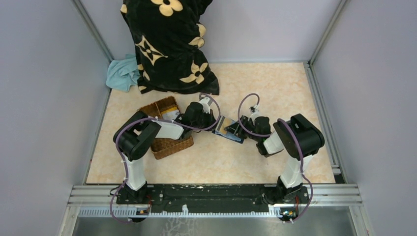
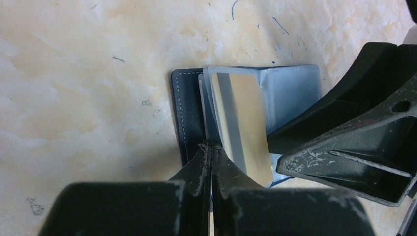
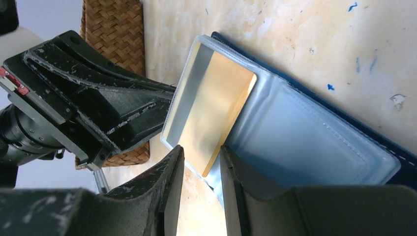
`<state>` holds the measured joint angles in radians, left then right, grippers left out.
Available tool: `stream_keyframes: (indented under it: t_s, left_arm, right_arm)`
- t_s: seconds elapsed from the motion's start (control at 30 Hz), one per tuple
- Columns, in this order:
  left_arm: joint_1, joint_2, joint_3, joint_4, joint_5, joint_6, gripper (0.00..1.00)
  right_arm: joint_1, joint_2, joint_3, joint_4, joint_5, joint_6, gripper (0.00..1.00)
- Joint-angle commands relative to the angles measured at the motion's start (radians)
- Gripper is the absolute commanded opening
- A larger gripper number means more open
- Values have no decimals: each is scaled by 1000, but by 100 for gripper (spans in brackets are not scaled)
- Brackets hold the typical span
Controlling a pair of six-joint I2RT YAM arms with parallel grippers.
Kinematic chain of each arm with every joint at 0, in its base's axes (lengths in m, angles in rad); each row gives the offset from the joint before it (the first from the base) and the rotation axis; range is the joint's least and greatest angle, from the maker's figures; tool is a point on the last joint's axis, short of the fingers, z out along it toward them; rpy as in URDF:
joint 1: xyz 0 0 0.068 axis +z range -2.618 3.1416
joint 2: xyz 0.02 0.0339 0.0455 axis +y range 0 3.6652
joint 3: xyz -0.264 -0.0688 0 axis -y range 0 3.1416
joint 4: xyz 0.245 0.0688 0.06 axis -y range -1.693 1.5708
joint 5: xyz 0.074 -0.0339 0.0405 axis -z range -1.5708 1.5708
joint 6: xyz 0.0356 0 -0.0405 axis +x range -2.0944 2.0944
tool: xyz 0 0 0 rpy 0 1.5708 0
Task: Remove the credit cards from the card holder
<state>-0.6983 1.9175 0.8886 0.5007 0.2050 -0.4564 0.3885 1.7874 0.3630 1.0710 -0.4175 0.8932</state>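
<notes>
The navy card holder lies open on the table between my two grippers, its clear blue sleeves facing up. A gold credit card sticks partway out of a sleeve, and it also shows as the gold card beside the navy cover. My left gripper is shut, pinching the holder's near edge. My right gripper is open, with the card's free corner lying between its fingertips and a gap on both sides.
A brown wicker basket stands just left of the holder, under the left arm, with something pale and flat in its back compartment. A black floral cloth bundle and a teal cloth lie at the back left.
</notes>
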Motion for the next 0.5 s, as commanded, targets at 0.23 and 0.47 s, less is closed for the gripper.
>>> stream_keyframes:
  t_s: [0.23,0.47]
  left_arm:
    - [-51,22,-39,-65,42,-5,0]
    - [-51,41,-20,-93,41,1,0]
  right_arm:
    - [-14,-14,25,154,-6,42,33]
    - [-40,-29,-3,223,-29,78,31]
